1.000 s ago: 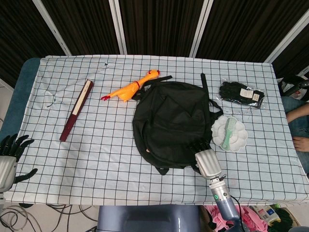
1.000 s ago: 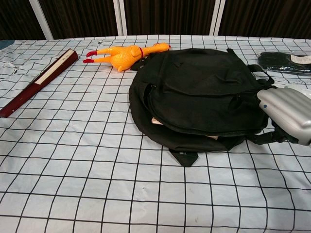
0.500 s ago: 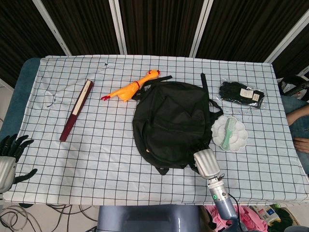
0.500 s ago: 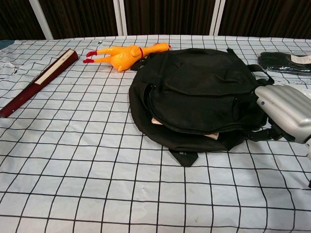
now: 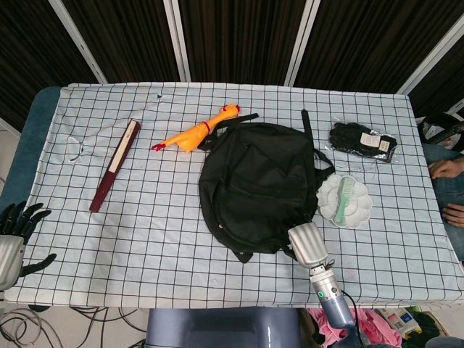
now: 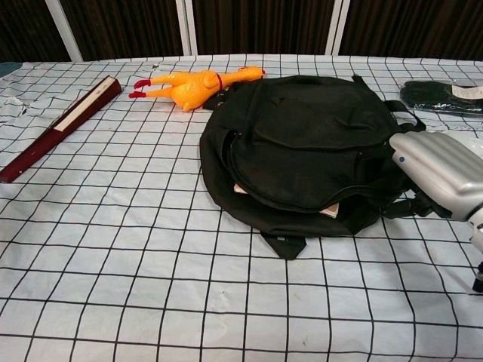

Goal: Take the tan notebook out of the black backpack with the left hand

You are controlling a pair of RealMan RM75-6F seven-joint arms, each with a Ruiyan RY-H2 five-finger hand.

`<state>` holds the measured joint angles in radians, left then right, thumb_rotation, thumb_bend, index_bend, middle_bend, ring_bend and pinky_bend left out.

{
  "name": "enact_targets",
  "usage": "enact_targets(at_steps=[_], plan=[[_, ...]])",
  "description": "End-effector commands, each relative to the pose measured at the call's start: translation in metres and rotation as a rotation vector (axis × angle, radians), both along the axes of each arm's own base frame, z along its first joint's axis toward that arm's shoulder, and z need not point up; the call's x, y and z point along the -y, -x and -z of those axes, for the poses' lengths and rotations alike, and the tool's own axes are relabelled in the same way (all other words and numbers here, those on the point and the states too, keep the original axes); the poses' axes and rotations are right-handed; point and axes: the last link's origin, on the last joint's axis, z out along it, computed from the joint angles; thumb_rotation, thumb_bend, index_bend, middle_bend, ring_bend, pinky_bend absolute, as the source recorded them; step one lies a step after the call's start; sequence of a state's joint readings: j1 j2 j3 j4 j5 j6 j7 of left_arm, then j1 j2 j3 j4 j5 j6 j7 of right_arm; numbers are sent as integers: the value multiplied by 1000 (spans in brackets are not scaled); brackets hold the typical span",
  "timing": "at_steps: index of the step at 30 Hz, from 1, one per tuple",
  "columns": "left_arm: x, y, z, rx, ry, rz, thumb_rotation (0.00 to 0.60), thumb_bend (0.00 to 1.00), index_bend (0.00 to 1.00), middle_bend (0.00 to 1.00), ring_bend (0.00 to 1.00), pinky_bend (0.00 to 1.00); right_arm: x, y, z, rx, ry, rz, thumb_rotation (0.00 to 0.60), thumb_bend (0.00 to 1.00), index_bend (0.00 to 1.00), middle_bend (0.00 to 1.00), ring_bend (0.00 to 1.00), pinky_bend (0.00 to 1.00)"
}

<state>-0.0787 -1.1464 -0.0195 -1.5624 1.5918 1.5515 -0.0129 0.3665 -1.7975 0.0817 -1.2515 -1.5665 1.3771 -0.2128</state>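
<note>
The black backpack (image 5: 257,185) lies flat in the middle of the checked table. In the chest view the black backpack (image 6: 309,143) has its near edge slightly parted, and tan corners of the notebook (image 6: 330,212) peek out of the slit. My right hand (image 5: 307,243) is at the bag's near-right corner, fingers tucked into the fabric and gripping it; in the chest view the right hand (image 6: 441,172) has its fingers hidden behind the bag. My left hand (image 5: 13,235) hangs off the table's near-left corner, fingers spread, holding nothing, far from the bag.
A yellow rubber chicken (image 5: 196,133) lies just behind the bag's left side. A dark red folded fan (image 5: 114,165) lies at the left. Black gloves in a packet (image 5: 362,141) and a white dish with a green comb (image 5: 344,199) sit right of the bag.
My right hand has shifted slightly left with the bag's edge, and the slit shows a bit more of the tan notebook. The left hand has stayed put.
</note>
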Motion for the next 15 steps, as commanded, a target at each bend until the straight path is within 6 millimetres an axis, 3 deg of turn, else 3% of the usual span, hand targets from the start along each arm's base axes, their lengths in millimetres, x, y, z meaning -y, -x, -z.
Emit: enact_targets(at_steps=[1, 9, 15], plan=[[0, 0, 1, -1, 2, 0, 600, 90, 203, 138, 0, 0, 0, 0, 0, 1, 0, 0, 600, 513, 606, 511, 406, 207], [0, 0, 1, -2, 7, -1, 600, 90, 203, 139, 0, 0, 7, -4, -1, -3, -10, -12, 600, 513, 606, 511, 406, 207], [0, -4, 11, -6, 54, 17, 600, 89, 204, 138, 0, 0, 35, -14, -20, 81, -51, 9, 600, 513, 606, 511, 407, 207]])
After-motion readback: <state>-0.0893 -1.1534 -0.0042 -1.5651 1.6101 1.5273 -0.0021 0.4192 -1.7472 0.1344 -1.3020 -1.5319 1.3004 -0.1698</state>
